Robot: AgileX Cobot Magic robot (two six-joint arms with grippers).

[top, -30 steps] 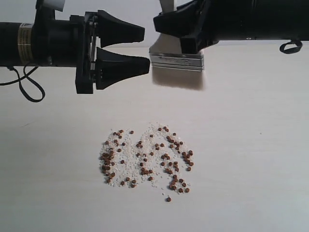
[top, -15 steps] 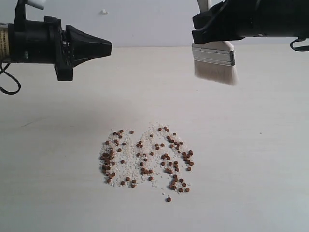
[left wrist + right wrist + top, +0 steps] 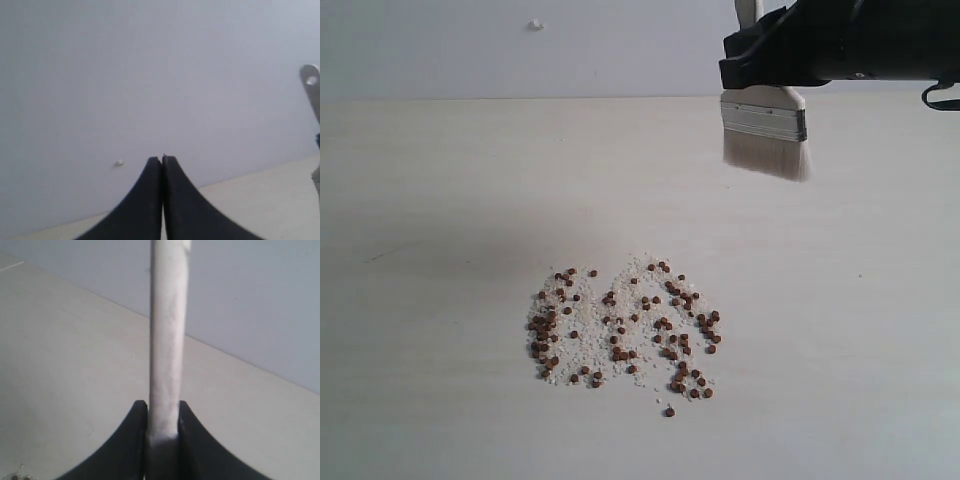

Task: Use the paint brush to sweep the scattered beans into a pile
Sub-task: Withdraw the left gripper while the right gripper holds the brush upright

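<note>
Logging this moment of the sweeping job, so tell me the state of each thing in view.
beans: spread in a loose patch, not piled
paint brush: upright, bristles down, apart from beans
right gripper: shut on paint brush handle
left gripper: shut, holding nothing

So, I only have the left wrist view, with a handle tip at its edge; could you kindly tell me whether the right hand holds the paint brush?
Observer: Yes, the right hand is shut on the paint brush by its handle.
Operator: Thanks. How is it oriented?
Observer: Its bristles point down toward the table, well apart from the beans.
Operator: And are the beans piled?
Observer: No, they lie in a loose patch among whitish crumbs.
</note>
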